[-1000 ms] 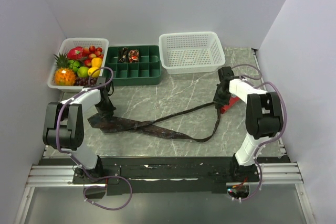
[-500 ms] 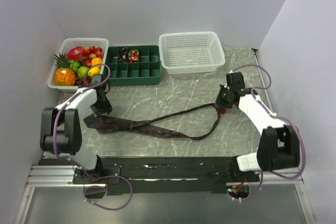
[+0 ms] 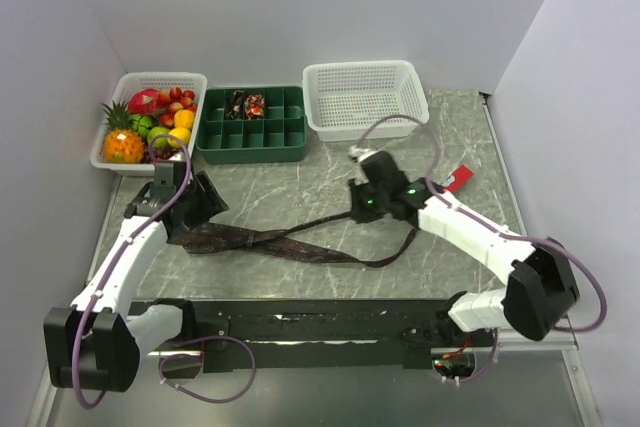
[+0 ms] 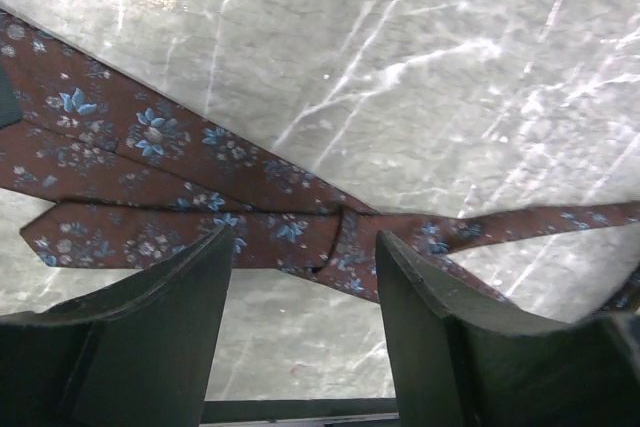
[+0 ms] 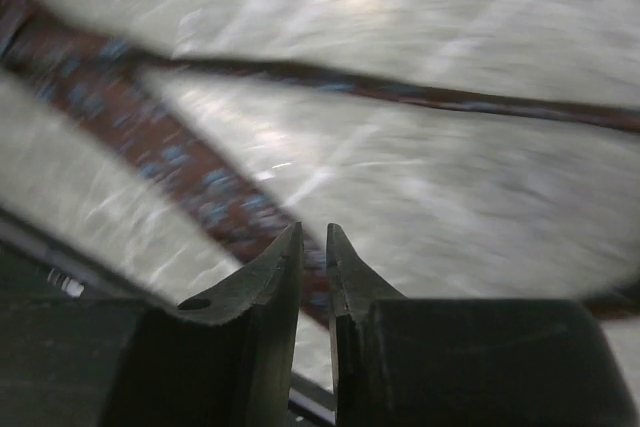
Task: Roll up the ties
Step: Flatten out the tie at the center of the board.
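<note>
One long dark tie (image 3: 300, 250) with a small flower pattern lies across the marble table, its wide end at the left and its thin end looping at the right. In the left wrist view the tie (image 4: 200, 162) is folded over itself, and my left gripper (image 4: 305, 237) hangs just above it, jaws wide and empty. From above, the left gripper (image 3: 198, 212) is over the wide end. My right gripper (image 3: 357, 205) hovers at mid-table above the thin strip. Its view is blurred; the right gripper (image 5: 313, 229) shows a narrow empty gap, with the tie (image 5: 190, 172) below.
A green divided tray (image 3: 290, 137) at the back holds small rolled ties (image 3: 248, 104). A fruit basket (image 3: 120, 87) stands at the back left and a white basket (image 3: 365, 97) at the back right. A small red bar (image 3: 457, 179) lies at the right.
The left gripper opened and lifted off the wide end. The right gripper left the thin end by the red bar, swung left to mid-table, and its jaws parted slightly.
</note>
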{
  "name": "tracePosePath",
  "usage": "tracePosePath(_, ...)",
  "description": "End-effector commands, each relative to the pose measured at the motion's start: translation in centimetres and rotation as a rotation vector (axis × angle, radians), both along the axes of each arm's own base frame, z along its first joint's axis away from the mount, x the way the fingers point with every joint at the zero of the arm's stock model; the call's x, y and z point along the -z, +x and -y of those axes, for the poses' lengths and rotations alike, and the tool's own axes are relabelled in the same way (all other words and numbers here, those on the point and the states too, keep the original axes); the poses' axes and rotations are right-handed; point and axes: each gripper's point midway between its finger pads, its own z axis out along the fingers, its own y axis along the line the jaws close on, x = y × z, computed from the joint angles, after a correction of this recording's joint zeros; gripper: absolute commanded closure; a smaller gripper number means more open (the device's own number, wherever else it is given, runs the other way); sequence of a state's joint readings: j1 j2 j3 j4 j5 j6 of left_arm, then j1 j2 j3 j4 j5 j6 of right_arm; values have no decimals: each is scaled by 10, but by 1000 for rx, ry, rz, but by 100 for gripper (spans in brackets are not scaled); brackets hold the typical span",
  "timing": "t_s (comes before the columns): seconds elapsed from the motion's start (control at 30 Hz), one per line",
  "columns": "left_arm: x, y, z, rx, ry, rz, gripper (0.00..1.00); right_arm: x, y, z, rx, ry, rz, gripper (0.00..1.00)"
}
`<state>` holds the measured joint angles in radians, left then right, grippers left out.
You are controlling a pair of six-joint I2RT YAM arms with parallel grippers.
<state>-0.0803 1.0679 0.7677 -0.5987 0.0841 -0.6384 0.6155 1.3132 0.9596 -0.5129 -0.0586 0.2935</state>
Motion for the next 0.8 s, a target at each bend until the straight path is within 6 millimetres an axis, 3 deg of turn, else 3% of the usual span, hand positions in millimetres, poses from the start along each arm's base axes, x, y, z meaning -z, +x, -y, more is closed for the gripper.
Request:
tracePosePath(0.0,-15,-2,7,-9,-54,50,34,-14,-8,-53,-233,44,11,81)
tracePosePath(0.03,-18,-1,9,-6,-63,59,33,0,-11,-57,-261,10,-46,82)
tracePosePath(0.07,-19,-1,9,-6,-68,68,33,1,-10,-63,-288,2,-61,83)
tracePosePath(0.1,-20,-1,10,-9,-76,74,30,-12,-9,-79,-359,14,-53,87)
tracePosePath(0.13,-21,-1,13,2,-91,75,28,1,-8,-84,-376,-24,-99,89)
tracePosePath(0.17,-23,0,14,3,-95,87,24,-9,-8,-90,-397,-48,-112,91)
tracePosePath(0.2,-23,0,15,8,-101,88,19,-5,-8,-92,-399,-106,-110,100)
tracePosePath(0.27,-25,0,20,35,-120,97,15,6,-4,-88,-355,-165,-143,100)
tracePosePath(0.33,-24,-3,25,63,-137,99,13,6,5,-75,-268,-160,-120,100)
tracePosePath(0.4,-18,-6,27,71,-136,85,12,19,11,-55,-166,-128,-135,100)
tracePosePath(0.43,-16,-5,29,78,-136,78,12,14,11,-48,-134,-98,-123,100)
tracePosePath(0.47,-14,-6,31,75,-136,68,12,25,8,-34,-92,-96,-156,100)
tracePosePath(0.53,-5,-8,32,65,-125,36,12,17,19,-16,3,30,-178,100)
tracePosePath(0.57,-1,-9,34,57,-110,23,12,27,13,-6,31,64,-217,100)
tracePosePath(0.6,3,-9,34,51,-101,9,12,18,20,-4,62,137,-188,94)
tracePosePath(0.63,11,-10,35,49,-89,-16,12,19,29,12,118,184,-195,88)
tracePosePath(0.67,15,-12,38,49,-83,-31,13,27,22,18,141,205,-227,77)
tracePosePath(0.77,29,-14,39,27,-31,-63,14,28,24,31,171,224,-230,69)
